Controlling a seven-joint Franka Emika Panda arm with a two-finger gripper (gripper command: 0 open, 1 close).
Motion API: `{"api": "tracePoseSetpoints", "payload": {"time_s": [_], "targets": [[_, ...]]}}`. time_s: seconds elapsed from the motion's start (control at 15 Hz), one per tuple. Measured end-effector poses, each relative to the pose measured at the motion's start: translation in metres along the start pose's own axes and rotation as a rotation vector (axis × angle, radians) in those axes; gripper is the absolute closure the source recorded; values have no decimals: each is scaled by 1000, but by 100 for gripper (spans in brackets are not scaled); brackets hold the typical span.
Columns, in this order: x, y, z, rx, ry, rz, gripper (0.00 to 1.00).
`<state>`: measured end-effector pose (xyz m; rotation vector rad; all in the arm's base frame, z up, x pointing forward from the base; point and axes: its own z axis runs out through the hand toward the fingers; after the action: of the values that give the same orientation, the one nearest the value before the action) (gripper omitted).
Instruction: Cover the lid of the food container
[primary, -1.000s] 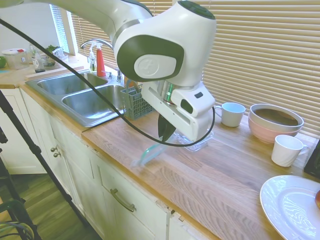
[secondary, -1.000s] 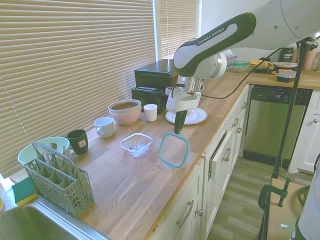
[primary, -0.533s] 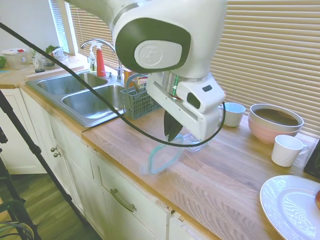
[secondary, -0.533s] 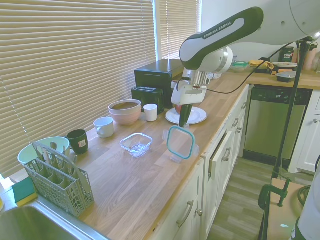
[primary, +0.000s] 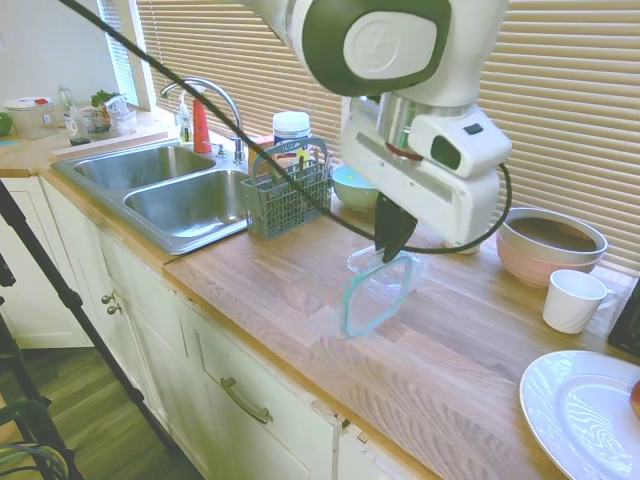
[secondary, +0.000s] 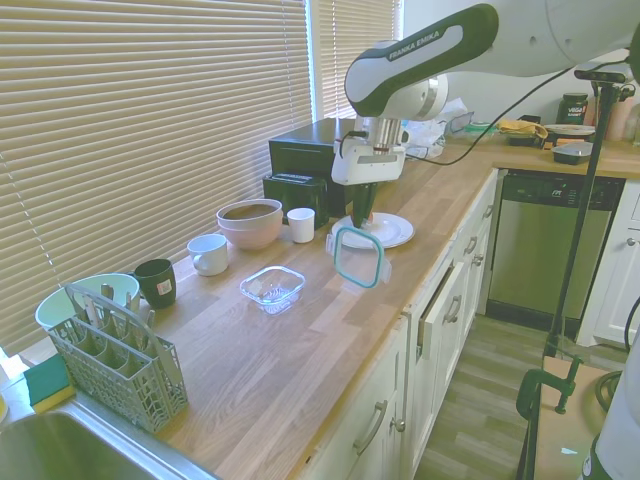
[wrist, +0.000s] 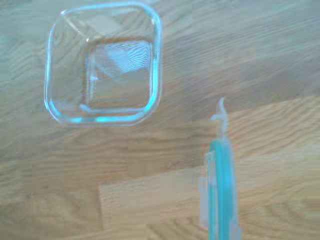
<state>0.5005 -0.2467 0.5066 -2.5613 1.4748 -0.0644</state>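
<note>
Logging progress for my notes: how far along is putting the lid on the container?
Done: the gripper has picked up the clear, teal-rimmed square lid, which hangs on edge above the wooden counter. In hand: carrying it. Left: the small clear square food container sits open and uncovered, with the lid off to one side.

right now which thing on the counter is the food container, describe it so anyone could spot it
On the wooden counter under the blinds, look between the white mug and the gripper holding up the lid. The food container sits there open: a shallow, clear, rounded-square tub, the only see-through dish.
</note>
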Motion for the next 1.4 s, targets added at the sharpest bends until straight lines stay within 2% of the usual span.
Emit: {"api": "tracePoseSetpoints", "payload": {"time_s": [0.4, 0.8, 1.4], "targets": [[21, -50, -9, -66, 39, 1, 100], [36, -83, -17, -89, 49, -9, 100], [27, -127, -5, -124, 51, -35, 100]]}}
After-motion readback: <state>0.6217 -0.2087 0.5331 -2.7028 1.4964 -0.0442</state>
